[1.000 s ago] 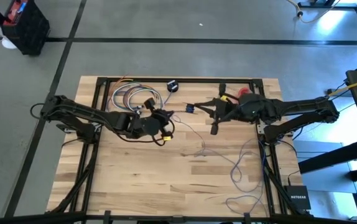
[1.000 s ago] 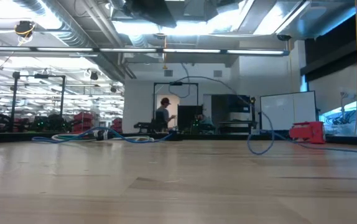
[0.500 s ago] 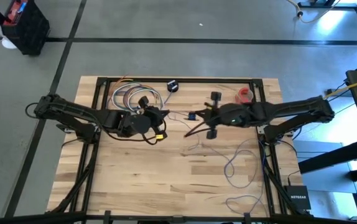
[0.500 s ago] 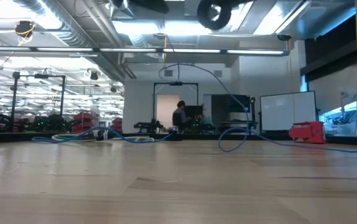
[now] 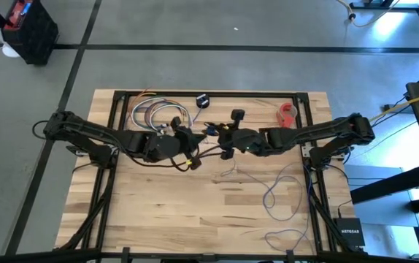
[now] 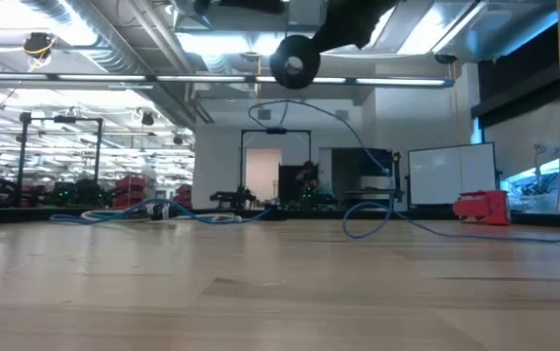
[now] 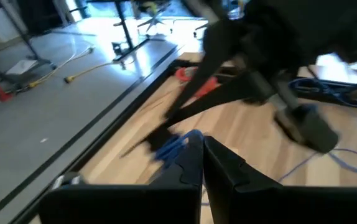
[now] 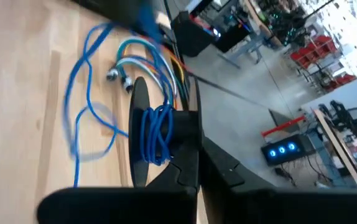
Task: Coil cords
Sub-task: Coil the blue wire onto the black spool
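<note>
Both arms met over the middle of the table's (image 5: 195, 212) far half, nearly nose to nose. From above, the left gripper (image 5: 195, 137) pointed toward the right one, and its own wrist camera showed its fingers (image 7: 191, 163) pressed together with a small bunch of blue cord at their tips. The right gripper (image 5: 213, 134) reached across from the other side; its fingers (image 8: 188, 146) were pinched on the rim of a black spool wound with blue cord. More of the cords (image 5: 279, 191) trailed in loose loops over the wood toward the right near corner, and from table height a strand (image 6: 358, 146) hung down in an arc from above to the surface. A bundle of coloured cables (image 5: 155, 111) lay coiled by the far edge beside the left arm, a small black puck (image 5: 202, 101) sat near the far rail, and a red tape roll (image 5: 288, 112) rested beside the right arm.
</note>
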Controlling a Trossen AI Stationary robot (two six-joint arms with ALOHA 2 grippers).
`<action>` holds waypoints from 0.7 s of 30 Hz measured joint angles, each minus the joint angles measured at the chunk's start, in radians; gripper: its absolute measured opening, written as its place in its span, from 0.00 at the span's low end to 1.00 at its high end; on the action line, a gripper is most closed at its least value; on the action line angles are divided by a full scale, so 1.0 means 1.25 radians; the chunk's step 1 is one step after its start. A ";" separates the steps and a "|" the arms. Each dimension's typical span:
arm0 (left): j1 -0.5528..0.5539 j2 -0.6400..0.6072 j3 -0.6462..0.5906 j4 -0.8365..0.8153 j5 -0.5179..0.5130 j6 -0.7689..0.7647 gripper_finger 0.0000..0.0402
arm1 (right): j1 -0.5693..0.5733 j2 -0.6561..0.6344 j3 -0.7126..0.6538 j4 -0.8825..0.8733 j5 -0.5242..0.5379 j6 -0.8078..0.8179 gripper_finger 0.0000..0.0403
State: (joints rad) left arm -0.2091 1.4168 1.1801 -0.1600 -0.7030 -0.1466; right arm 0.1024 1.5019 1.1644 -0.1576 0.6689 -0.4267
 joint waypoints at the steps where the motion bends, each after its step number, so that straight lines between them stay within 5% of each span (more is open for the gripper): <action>1: 0.000 0.009 0.000 0.017 0.005 0.010 0.00 | -0.001 0.003 -0.001 0.016 -0.006 -0.001 0.01; 13: 0.000 0.086 0.002 0.081 -0.001 0.040 0.00 | -0.008 0.004 -0.001 0.192 -0.099 -0.016 0.01; 21: -0.006 0.088 -0.001 0.094 -0.088 0.071 0.00 | -0.009 -0.059 -0.003 0.251 -0.144 -0.020 0.01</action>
State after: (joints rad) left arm -0.2165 1.5272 1.1792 -0.0427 -0.8130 -0.0581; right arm 0.0917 1.4284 1.1605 0.1567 0.4885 -0.4513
